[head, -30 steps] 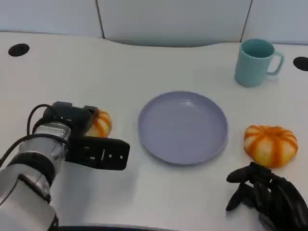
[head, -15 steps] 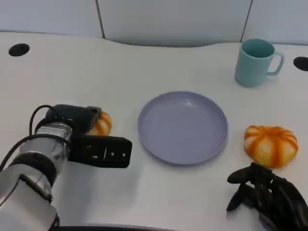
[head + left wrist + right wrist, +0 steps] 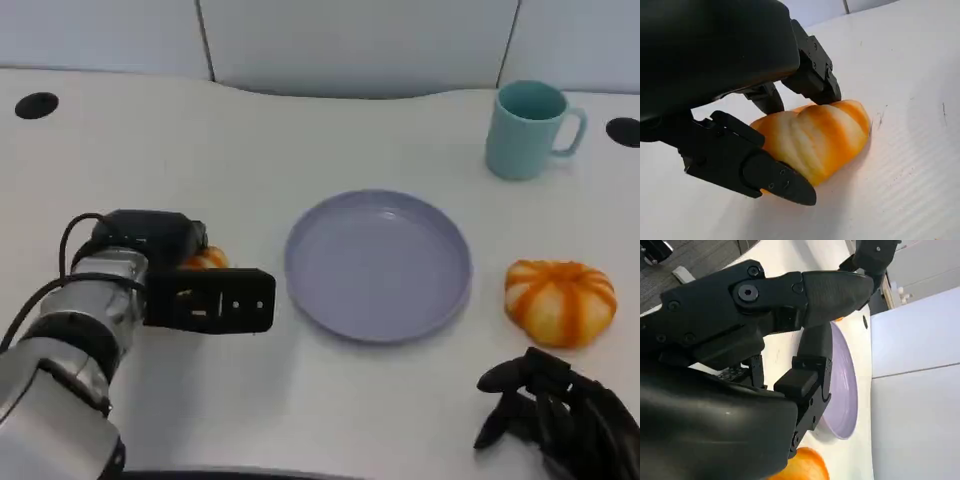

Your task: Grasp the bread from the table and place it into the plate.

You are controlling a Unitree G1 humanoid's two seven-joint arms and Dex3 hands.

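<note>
While the left hand (image 3: 185, 285) sat over at the left side of the white table (image 3: 300, 130), it was wrapped around a small orange-and-white bread (image 3: 205, 259), and from the head camera only a sliver of that bread peeked out past the black shell. The left wrist camera was way clearer: fingers (image 3: 812, 75) on the far side of the bread (image 3: 815, 137) and another finger pressed along its near side, so it was gripped, with the bread down on the tabletop (couldn't tell if it was lifted at all). A strip of bare table separated that hand from the lavender plate (image 3: 378, 262), which sat roughly in the middle with nothing in it and bare table all round its rim. Further right, a teal mug (image 3: 530, 130) stood toward the back edge, well apart from the plate. A second, bigger orange-striped bread (image 3: 560, 300) lay just past the plate's right rim, not touching it. Down at the near right corner was the right hand (image 3: 555, 415), fingers curled in and holding nothing, close to that second bread but apart from it.
</note>
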